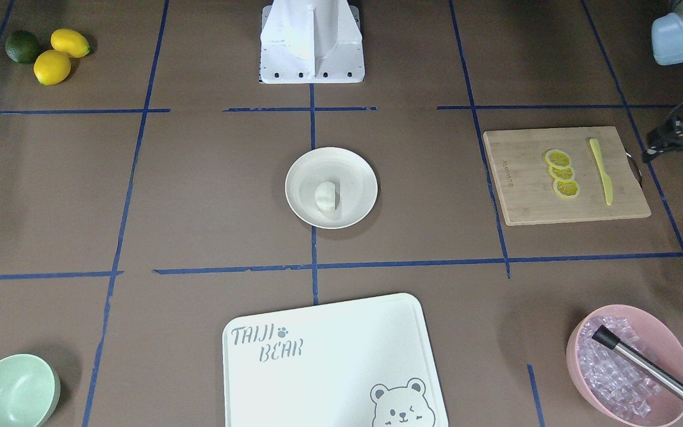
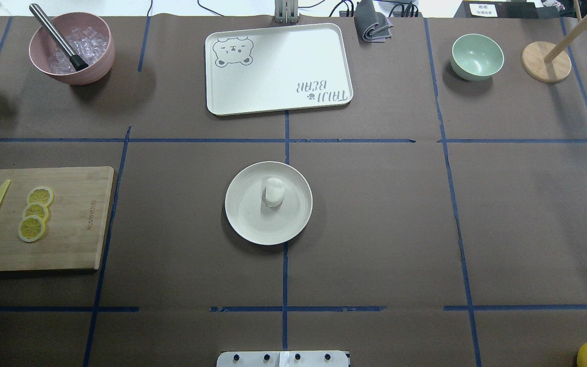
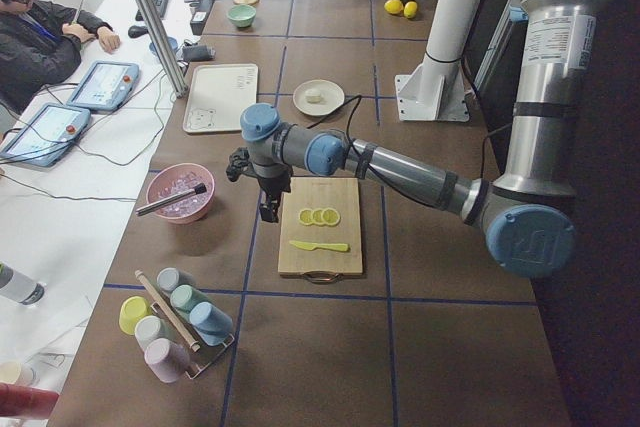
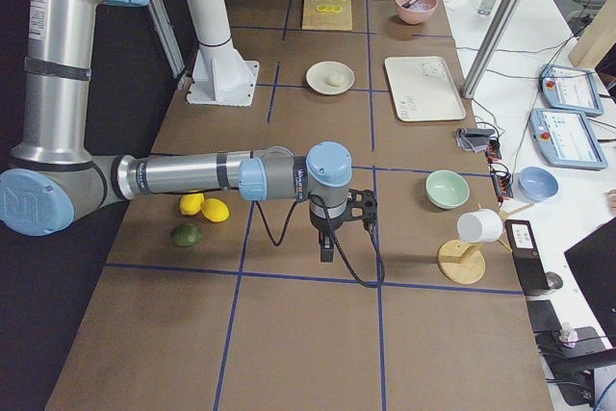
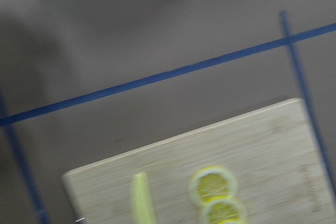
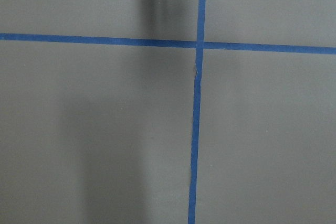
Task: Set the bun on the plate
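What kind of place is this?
Probably a robot lab, not a kitchen: robot arms over a table gridded with blue tape, control tablets alongside, and a bun on a plate.

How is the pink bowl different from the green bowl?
The pink bowl is full of clear ice cubes with a metal stick leaning in it, while the green bowl is empty. The pink bowl also looks bigger than the green bowl. Both are round, plain and stand upright on the table.
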Action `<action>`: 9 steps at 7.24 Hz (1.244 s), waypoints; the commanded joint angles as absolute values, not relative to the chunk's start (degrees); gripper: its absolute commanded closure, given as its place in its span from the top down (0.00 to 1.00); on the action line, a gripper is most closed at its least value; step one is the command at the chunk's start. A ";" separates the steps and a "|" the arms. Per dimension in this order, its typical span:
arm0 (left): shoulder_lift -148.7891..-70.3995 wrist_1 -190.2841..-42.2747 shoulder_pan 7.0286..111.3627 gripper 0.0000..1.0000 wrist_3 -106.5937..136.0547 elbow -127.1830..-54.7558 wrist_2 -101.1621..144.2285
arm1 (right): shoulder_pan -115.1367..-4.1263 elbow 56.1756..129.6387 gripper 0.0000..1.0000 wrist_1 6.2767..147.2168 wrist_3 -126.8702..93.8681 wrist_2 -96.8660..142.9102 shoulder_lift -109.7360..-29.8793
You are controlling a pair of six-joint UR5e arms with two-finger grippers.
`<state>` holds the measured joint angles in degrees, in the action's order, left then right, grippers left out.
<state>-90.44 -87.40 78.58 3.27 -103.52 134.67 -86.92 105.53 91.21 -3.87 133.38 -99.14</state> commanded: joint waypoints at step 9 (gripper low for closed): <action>-84.11 -88.07 92.11 1.00 -7.03 -96.07 138.34 | -86.92 104.77 1.00 91.14 -3.87 133.42 -98.88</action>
<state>-84.28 -88.15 92.07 -7.05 -96.41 138.38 -86.90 104.77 91.14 -3.87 133.41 -98.88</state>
